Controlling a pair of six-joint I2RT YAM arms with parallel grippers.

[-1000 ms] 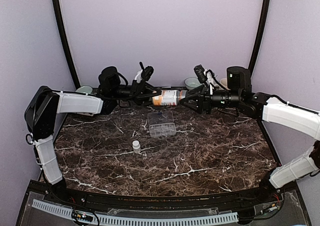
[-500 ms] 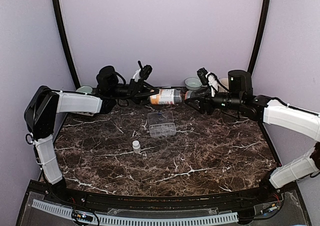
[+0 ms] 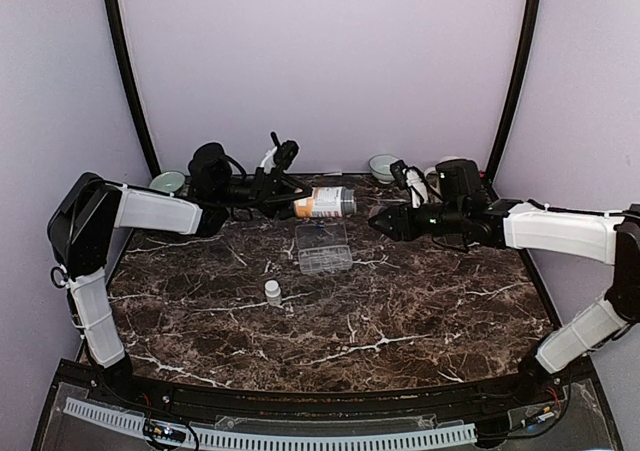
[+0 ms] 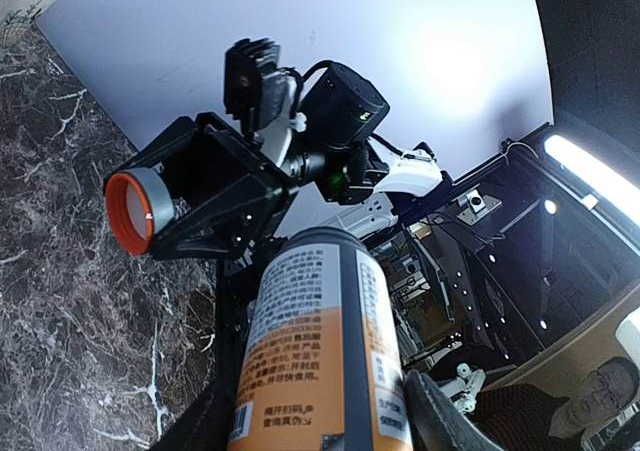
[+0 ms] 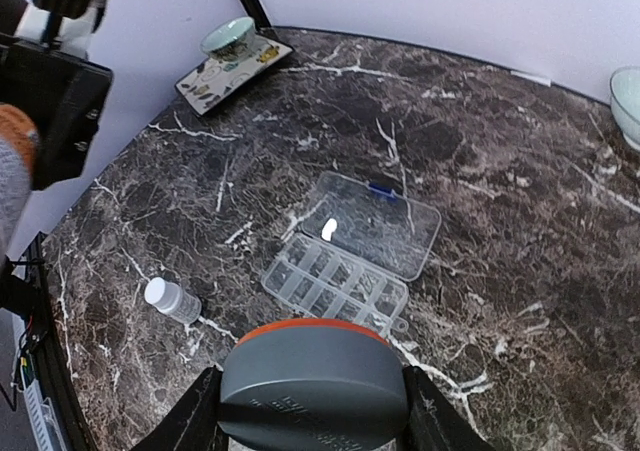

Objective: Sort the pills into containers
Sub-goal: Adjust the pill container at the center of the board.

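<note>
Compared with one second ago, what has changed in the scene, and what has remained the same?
The right gripper, shut on the grey cap, has pulled the cap off the amber bottle and drawn away from it, toward the near side. The left gripper kept its hold on the bottle and shifted it slightly left. The organiser box and the small white bottle stayed in place.

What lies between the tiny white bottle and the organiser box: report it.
Nothing but bare marble tabletop separates the tiny white bottle from the organiser box. This is clearest in the right wrist view.
</note>
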